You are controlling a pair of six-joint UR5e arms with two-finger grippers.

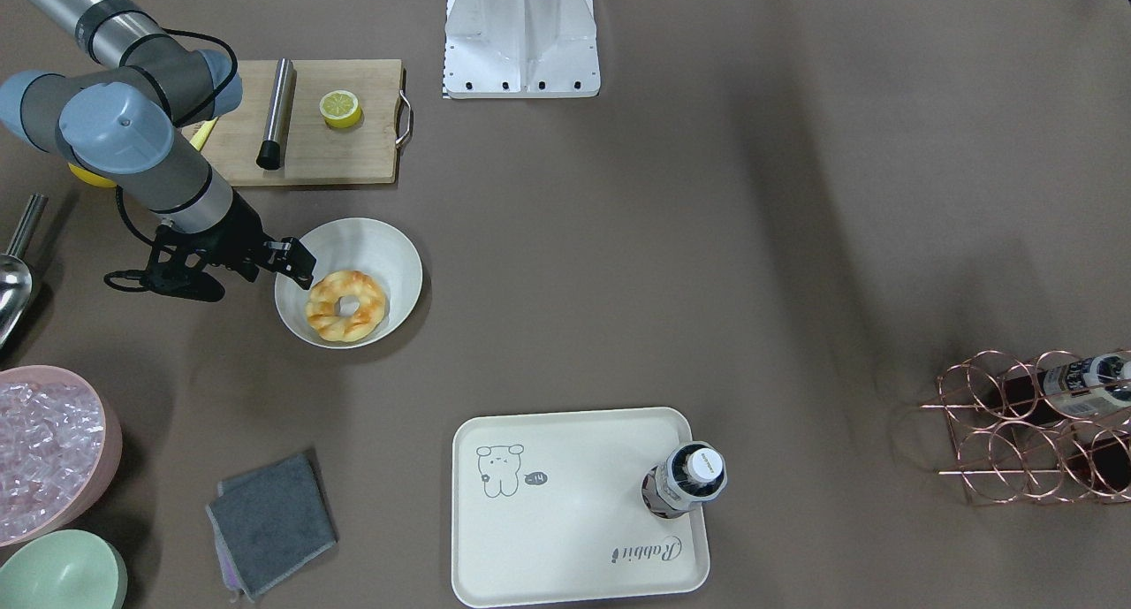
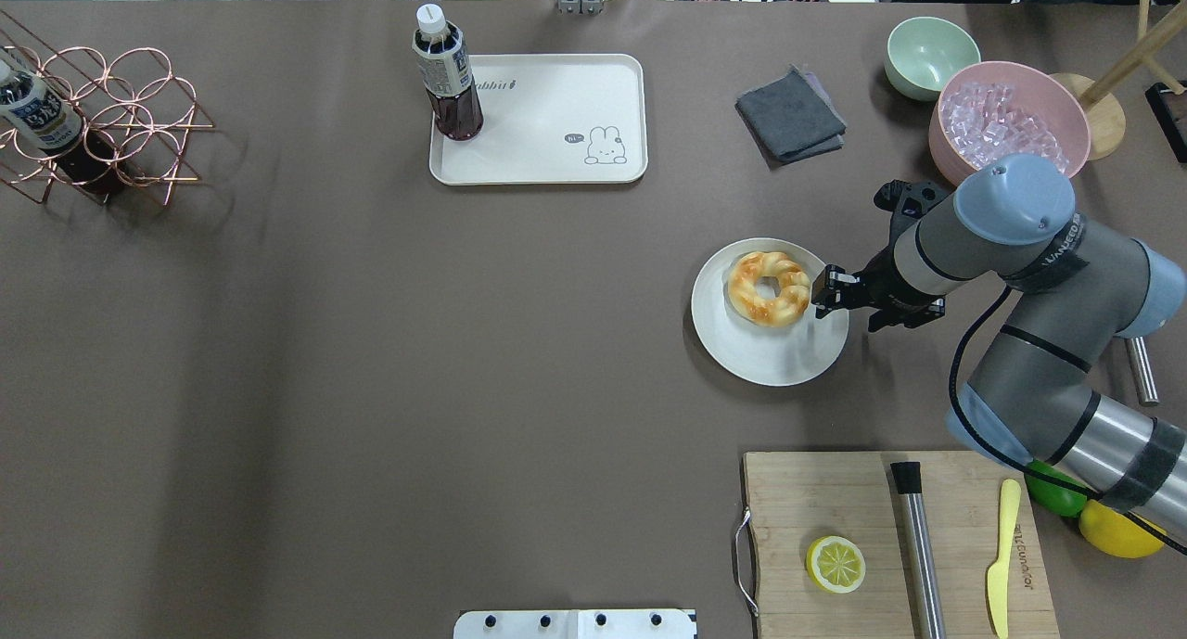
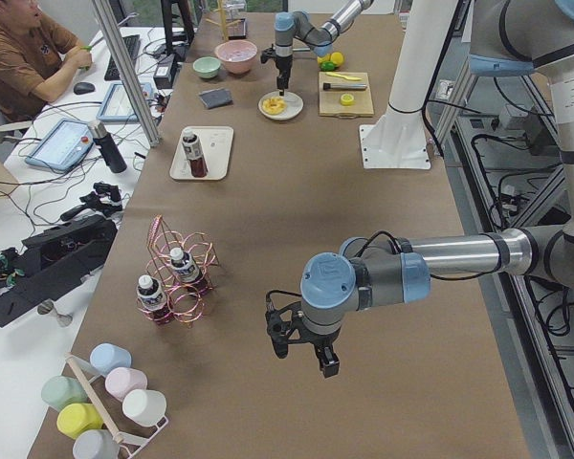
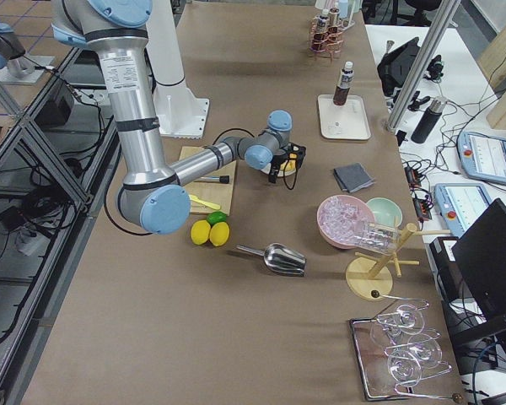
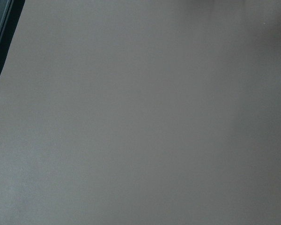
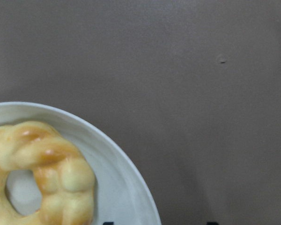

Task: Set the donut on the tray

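Jaws spread, the right gripper [image 2: 823, 294] hovers at the bowl's [image 2: 770, 361] three o'clock rim, seen from overhead. The likely next move is pinching the donut [image 2: 742, 291], then carrying it to the tray [image 2: 547, 110] at ten o'clock.

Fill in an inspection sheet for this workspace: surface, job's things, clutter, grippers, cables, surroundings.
Surface: brown table, covering lightly creased.
Job's things: donut lies in a white bowl; tray sits apart from it, with a bottle standing at the middle of one short edge.
Clutter: cutting board carrying lemon half, steel rod and yellow knife; grey cloth; green bowl; pink bowl of ice; copper rack.
Grippers: right gripper open at the bowl's rim, beside the donut; left gripper hangs over bare table, open or shut cannot be told.
Cables: black cable loops along the right arm.
Surroundings: seated person at a side desk.
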